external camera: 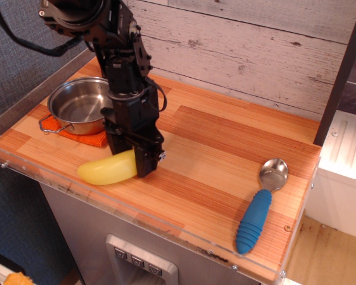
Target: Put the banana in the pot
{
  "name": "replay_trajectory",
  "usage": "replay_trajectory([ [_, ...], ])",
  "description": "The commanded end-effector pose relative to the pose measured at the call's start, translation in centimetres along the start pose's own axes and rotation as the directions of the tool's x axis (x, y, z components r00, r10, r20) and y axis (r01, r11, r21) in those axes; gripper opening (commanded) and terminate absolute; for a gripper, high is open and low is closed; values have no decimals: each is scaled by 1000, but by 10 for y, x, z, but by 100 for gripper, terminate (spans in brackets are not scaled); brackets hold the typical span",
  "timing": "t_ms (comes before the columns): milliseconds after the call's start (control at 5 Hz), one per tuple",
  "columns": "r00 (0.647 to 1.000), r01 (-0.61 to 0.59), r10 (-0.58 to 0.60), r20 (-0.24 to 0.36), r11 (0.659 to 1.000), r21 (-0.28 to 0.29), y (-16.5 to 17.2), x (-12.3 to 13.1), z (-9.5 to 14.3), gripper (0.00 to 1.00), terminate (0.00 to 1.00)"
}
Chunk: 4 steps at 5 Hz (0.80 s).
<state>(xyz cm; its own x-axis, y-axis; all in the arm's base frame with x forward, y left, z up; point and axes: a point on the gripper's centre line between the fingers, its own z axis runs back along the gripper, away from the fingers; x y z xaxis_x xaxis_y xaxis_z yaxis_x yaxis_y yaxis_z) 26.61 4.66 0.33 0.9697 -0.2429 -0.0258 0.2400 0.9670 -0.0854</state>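
The pale-yellow banana [101,170] lies near the table's front left edge, its right end tipped slightly up. My gripper [132,155] points down over that right end. Its two black fingers [145,161] stand on either side of the banana and appear shut on it, hiding the tip. The banana's left end is low, on or just above the wood. The shiny steel pot [78,107] with wire loop handles stands empty at the back left, behind the banana and to the left of my arm.
The pot sits on an orange cloth [93,139]. A steel spoon with a blue ribbed handle [256,218] lies at the front right. A clear plastic lip [166,228] runs along the table's front edge. A plank wall stands behind.
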Motion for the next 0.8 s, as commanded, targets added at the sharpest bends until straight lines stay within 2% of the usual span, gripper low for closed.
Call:
replay_trajectory([
  [0, 999, -37, 34, -41, 997, -69, -5, -7, 8, 0, 0],
  [200, 994, -105, 102, -36, 993, -62, -2, -11, 28, 0, 0],
  [400, 972, -223, 228, 58, 971, -92, 8, -2, 67, 0, 0],
  [600, 938, -312, 324, 124, 944, -107, 41, 5, 95, 0, 0],
])
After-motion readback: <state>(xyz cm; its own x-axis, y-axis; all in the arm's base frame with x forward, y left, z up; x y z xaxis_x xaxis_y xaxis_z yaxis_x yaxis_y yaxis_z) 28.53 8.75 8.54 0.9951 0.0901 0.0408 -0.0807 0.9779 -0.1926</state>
